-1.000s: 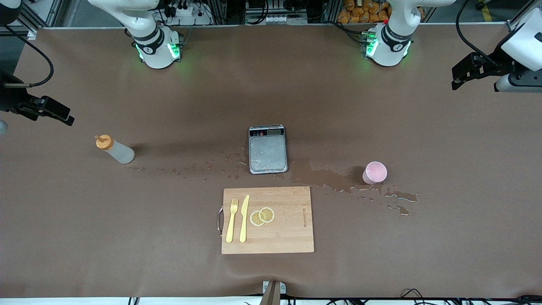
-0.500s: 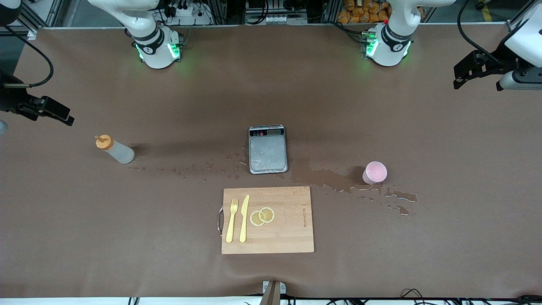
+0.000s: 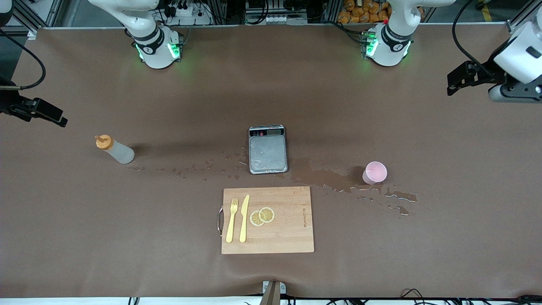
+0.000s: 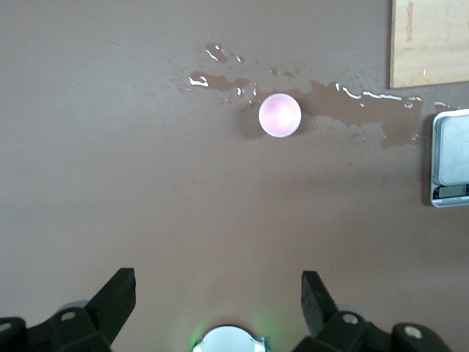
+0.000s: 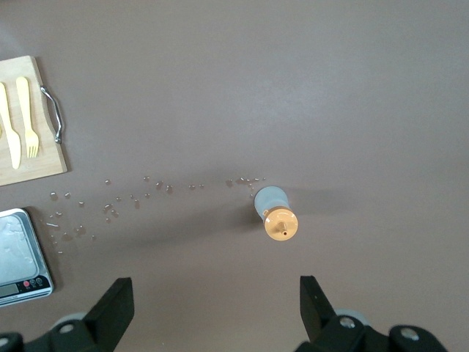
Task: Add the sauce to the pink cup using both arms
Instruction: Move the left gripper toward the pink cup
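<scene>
Sauce (image 3: 114,150) stands upright on the brown counter (image 3: 423,245) toward the right arm's end, orange cap on. Pink cup (image 3: 374,172) stands toward the left arm's end, at the edge of a wet spill (image 3: 326,177) that runs from it toward the grey scale (image 3: 267,148) in the middle. At six o'clock from the scale, nearer the front camera, lies a wooden board (image 3: 267,220) bearing a yellow fork (image 3: 231,220), a yellow knife (image 3: 244,218) and two lemon slices (image 3: 262,216). Right gripper (image 5: 216,304) hangs in the air over the counter's edge near the sauce, fingers (image 5: 117,304) wide apart and empty. Left gripper (image 4: 218,297) hangs over the opposite edge, fingers (image 4: 316,293) likewise spread, holding nothing.
</scene>
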`<state>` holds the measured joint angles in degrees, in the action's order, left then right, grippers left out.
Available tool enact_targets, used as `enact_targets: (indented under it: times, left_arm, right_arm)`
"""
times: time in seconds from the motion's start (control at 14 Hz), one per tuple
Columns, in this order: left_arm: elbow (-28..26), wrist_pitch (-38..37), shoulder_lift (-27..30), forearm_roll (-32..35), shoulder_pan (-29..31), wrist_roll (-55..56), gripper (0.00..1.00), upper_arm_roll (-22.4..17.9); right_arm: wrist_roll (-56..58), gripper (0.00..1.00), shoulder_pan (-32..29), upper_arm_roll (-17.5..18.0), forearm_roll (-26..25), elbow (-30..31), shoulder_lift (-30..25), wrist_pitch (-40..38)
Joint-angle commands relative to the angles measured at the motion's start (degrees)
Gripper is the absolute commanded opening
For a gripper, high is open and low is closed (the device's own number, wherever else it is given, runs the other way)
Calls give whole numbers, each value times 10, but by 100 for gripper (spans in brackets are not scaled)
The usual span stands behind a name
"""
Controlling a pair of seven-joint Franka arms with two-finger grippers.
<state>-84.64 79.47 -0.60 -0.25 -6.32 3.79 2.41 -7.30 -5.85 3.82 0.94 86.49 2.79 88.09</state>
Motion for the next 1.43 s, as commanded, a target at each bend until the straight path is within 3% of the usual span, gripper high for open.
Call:
enact_targets:
  times: [0.0, 0.14, 0.36, 0.71, 1.07, 1.36]
  left_arm:
    - [3, -12, -24, -28, 5, 6, 100, -2]
    - [-7, 14, -40, -31, 3, 5, 100, -2]
    - [-74, 97, -40, -31, -1, 5, 100, -1]
    - [-189, 252, -61, -31, -2, 6, 100, -1]
    - [-192, 347, -176, -24, -28, 8, 100, -1]
    - [-235, 419, -197, -24, -30, 17, 100, -1]
  right_arm:
    - [19, 100, -14, 6, 0, -11, 10, -4]
    - [16, 100, -21, 6, 7, -7, 23, -7]
    - [16, 100, -86, 6, 80, -7, 45, -16]
    - [-33, 100, -116, 6, 93, -7, 63, -43]
    - [-74, 100, -134, 5, 93, -7, 71, -50]
    - [-99, 100, -156, 5, 93, -7, 87, -50]
